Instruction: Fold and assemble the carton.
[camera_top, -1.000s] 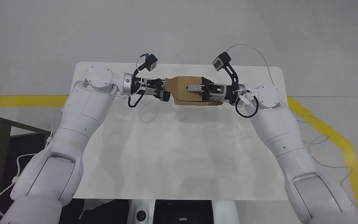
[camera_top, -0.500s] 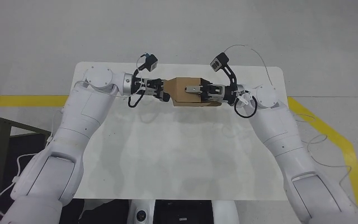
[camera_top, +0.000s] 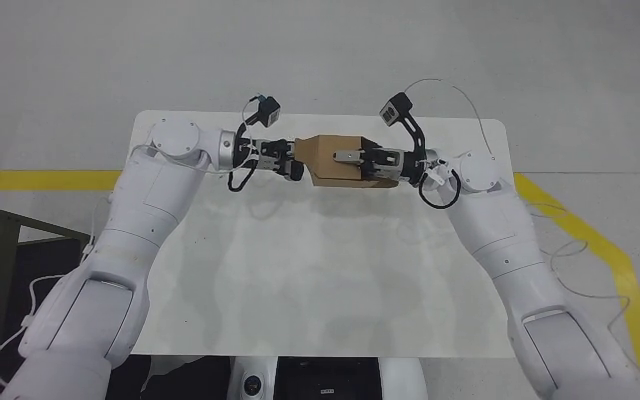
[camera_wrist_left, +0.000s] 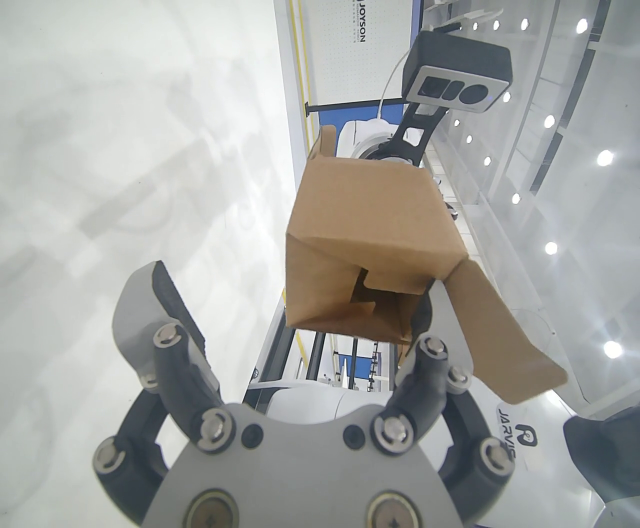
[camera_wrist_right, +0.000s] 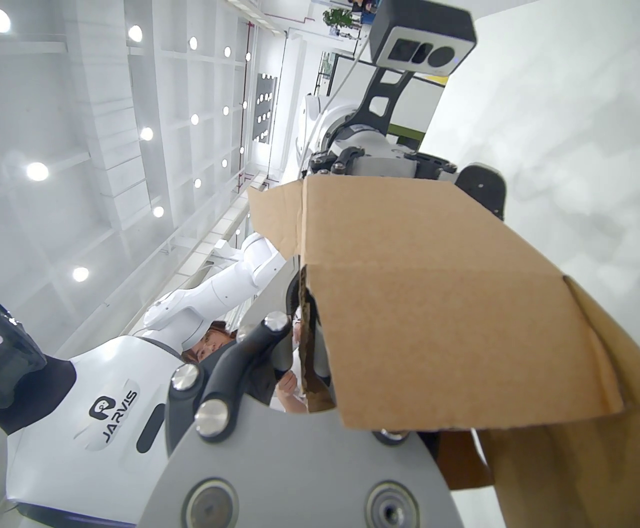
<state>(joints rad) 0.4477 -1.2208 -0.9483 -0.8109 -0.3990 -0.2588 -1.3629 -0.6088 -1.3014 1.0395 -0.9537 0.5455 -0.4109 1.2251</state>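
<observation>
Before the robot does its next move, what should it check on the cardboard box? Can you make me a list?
1. Right tool gripping the carton: ok, it is shut on the top wall.
2. Left tool ready to push: ok, its fingers are spread wide open.
3. Left tool lined up with the carton's near end: ok, it faces that end.
4. Outer flap at that end folded in: not ok, it sticks out beside one finger.
5. Carton lifted off the table: ok, it is held up well clear of it.
</observation>
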